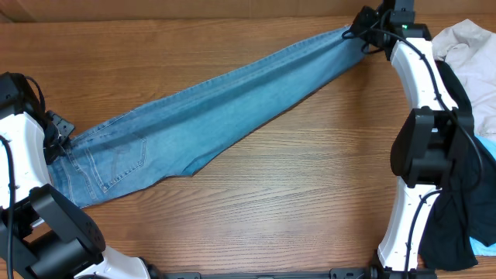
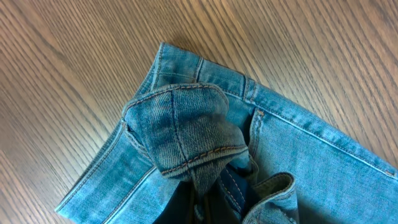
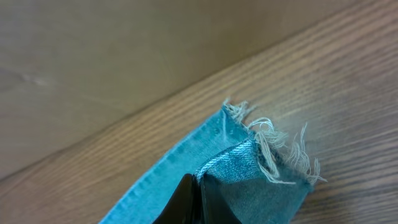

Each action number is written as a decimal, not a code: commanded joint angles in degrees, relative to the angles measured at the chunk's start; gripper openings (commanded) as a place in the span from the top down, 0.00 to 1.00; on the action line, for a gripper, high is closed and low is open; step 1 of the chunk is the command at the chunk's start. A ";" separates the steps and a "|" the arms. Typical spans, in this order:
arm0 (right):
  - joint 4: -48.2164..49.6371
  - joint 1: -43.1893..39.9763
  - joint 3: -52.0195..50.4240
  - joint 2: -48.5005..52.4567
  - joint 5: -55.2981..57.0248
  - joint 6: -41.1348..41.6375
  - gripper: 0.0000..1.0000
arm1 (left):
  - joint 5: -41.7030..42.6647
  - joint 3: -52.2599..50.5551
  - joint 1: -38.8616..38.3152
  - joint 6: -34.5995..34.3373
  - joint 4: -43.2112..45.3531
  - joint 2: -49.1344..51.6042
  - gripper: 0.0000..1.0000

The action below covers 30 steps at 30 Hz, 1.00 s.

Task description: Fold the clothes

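Observation:
The light blue jeans (image 1: pixel 217 108) lie folded lengthwise, stretched diagonally from the waist at the lower left to the ankle hems at the upper right. A stitched back pocket (image 1: pixel 116 159) faces up. My left gripper (image 1: pixel 62 138) is shut on the waistband (image 2: pixel 180 134), which bunches up in the left wrist view; the fingertips are hidden under the denim. My right gripper (image 3: pixel 200 186) is shut on the frayed ankle hem (image 3: pixel 273 149) near the table's back edge; it also shows in the overhead view (image 1: pixel 358 32).
A black garment (image 1: pixel 457 201) and an off-white cloth (image 1: pixel 473 58) are piled at the table's right edge, behind the right arm. Bare wooden table (image 1: pixel 294 194) lies in front of the jeans. A wall runs along the back edge (image 3: pixel 93 56).

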 commanded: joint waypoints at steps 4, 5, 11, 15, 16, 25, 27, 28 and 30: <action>1.53 -0.61 1.68 -3.91 5.27 -0.33 0.96 | -2.54 -0.46 0.59 -0.52 0.09 0.13 0.96; 1.77 -0.61 1.68 -3.91 5.29 -0.33 0.96 | -2.54 -0.46 0.59 -0.55 0.09 0.13 0.96; 0.79 -0.61 1.68 -3.91 5.75 -0.35 0.96 | -2.54 -0.46 0.59 -0.55 0.11 0.13 0.96; -0.17 -0.61 1.57 -3.85 6.60 -0.72 0.96 | -2.54 -0.46 0.59 -0.55 0.11 0.13 0.96; -0.20 -0.61 1.57 -3.82 6.54 -1.22 0.96 | -2.54 -0.46 0.59 -0.55 0.11 0.13 0.96; -0.37 -0.61 1.57 -2.67 6.51 -1.40 0.96 | -2.51 -0.46 0.59 -0.55 0.11 0.13 0.96; -0.35 -0.61 1.57 -1.95 6.51 -1.40 0.96 | -2.54 -0.46 0.59 -0.55 0.11 0.13 0.96; -0.28 -0.59 1.57 -1.57 6.54 -1.42 0.96 | -2.54 -0.46 0.59 -0.55 0.13 0.13 0.96; 0.44 -0.61 1.57 -1.01 6.54 -1.40 0.96 | -2.51 -0.46 0.59 -0.55 0.35 0.13 0.96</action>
